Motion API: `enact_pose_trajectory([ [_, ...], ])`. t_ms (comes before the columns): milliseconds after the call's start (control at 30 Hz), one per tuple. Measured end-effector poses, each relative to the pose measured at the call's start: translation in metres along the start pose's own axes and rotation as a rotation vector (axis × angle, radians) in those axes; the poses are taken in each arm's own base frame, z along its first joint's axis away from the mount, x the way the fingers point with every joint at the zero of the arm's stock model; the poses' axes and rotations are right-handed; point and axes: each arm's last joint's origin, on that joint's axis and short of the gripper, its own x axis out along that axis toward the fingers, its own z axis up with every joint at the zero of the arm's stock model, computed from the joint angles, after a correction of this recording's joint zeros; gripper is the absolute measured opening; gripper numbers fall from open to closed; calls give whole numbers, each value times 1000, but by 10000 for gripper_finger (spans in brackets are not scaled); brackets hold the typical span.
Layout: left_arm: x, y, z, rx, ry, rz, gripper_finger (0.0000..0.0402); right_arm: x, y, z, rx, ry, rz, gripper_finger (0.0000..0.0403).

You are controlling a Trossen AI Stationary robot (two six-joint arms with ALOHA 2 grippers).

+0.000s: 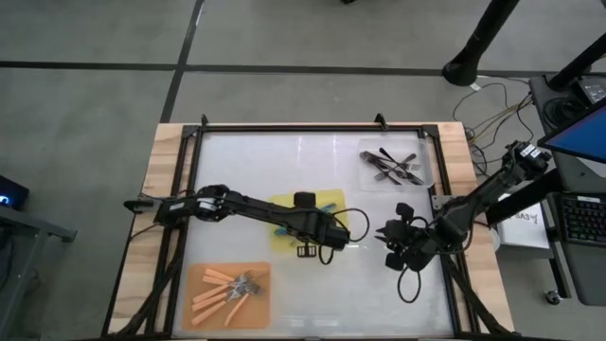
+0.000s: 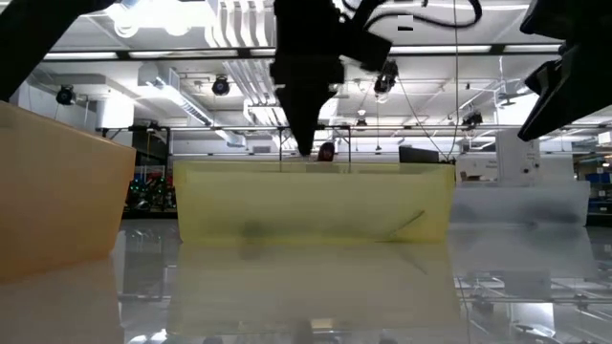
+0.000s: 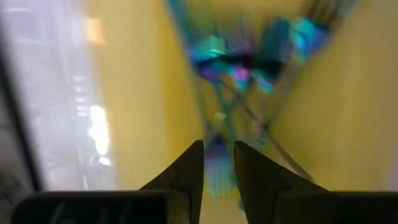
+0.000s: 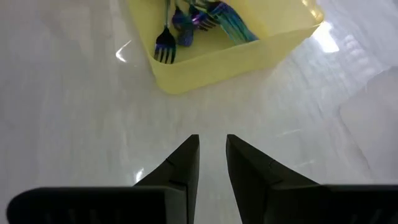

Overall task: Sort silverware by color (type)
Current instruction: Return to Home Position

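Observation:
A yellow tray (image 1: 284, 204) in the middle of the table holds iridescent blue forks (image 3: 249, 56), also seen as blue forks (image 4: 199, 18) from the right. My left gripper (image 1: 305, 248) hangs over the tray's near side, pointing steeply down, its fingers a little apart (image 3: 217, 149). My right gripper (image 1: 383, 237) stands open over bare table to the right of the tray, with nothing between its fingers (image 4: 212, 146). Orange-handled forks (image 1: 227, 289) lie in an orange tray (image 1: 201, 275) at the near left. Dark forks (image 1: 393, 166) lie in a clear tray (image 1: 423, 152) at the far right. My left gripper has a blurred blue fork piece (image 3: 217, 171) showing in the gap below its fingertips. Whether the fingers touch it I cannot tell.
A black frame (image 1: 312, 126) runs around the white table top. Bare table lies between the yellow tray and the right gripper and along the near edge (image 1: 360, 303). In the low view the yellow tray's wall (image 2: 316, 205) stands below the hanging left gripper (image 2: 306, 143).

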Motion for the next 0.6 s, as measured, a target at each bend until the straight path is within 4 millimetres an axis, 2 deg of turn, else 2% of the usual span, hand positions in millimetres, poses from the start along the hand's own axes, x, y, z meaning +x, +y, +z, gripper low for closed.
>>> enact_pose_trajectory([
  [133,-23,8,4,-71,-86,61,75,4,-6,4,-39,-24,-54,73],
  [267,-56,9,3,-72,-196,51,75,15,-20,10,-48,-14,-131,73],
  [400,-82,21,-19,-112,-233,116,75,35,-38,14,-64,-10,-151,73],
  [600,-122,44,-53,-282,-317,194,75,72,-77,16,45,-97,25,73],
])
